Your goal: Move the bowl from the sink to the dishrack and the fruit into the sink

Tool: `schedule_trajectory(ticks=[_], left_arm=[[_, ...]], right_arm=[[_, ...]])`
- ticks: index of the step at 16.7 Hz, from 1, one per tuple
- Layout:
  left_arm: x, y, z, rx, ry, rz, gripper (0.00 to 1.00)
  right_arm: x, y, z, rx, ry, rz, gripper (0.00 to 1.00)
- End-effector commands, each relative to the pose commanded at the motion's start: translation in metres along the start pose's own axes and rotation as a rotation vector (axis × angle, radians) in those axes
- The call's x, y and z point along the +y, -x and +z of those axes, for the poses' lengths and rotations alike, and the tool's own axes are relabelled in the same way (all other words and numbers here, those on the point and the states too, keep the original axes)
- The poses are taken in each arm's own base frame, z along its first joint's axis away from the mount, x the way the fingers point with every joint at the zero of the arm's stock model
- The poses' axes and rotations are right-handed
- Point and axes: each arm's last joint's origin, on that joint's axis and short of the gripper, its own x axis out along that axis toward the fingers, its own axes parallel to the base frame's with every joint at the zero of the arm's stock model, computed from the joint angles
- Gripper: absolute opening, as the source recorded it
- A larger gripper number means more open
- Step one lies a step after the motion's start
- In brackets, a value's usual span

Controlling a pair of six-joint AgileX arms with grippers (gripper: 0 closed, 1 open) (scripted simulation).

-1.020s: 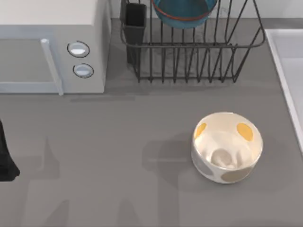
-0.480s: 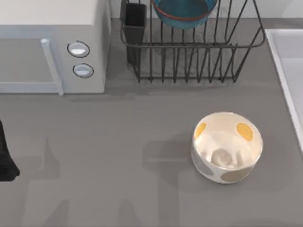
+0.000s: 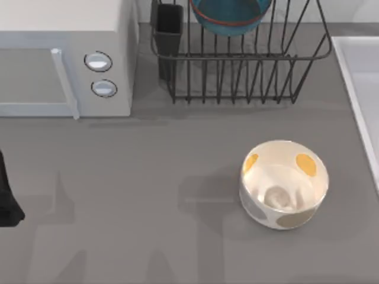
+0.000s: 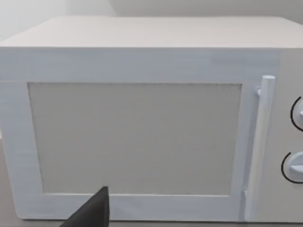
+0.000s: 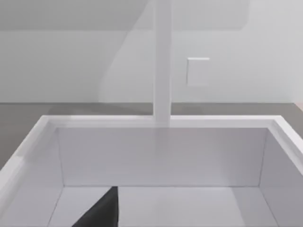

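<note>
Though racked, bowl [image 3: 230, 16] beyond hand [image 3: 8, 201].

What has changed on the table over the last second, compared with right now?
Nothing visibly changed. The teal-blue bowl sits in the dishrack, the white spotted bowl stands on the table, and the microwave-like box and the sink are where they were. The left arm is parked at the table's left edge.
</note>
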Motion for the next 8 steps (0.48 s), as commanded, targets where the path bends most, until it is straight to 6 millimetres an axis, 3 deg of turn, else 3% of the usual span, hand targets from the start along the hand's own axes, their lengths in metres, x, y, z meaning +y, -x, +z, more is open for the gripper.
schedule_trajectory(ticks=[5,8], left_arm=[[0.000,0.000,0.000,0.000,0.000,0.000,1.00],[0.000,0.000,0.000,0.000,0.000,0.000,1.00]], right_arm=[[0.000,0.000,0.000,0.000,0.000,0.000,1.00],[0.003,0.000,0.010,0.001,-0.002,-0.007,1.00]])
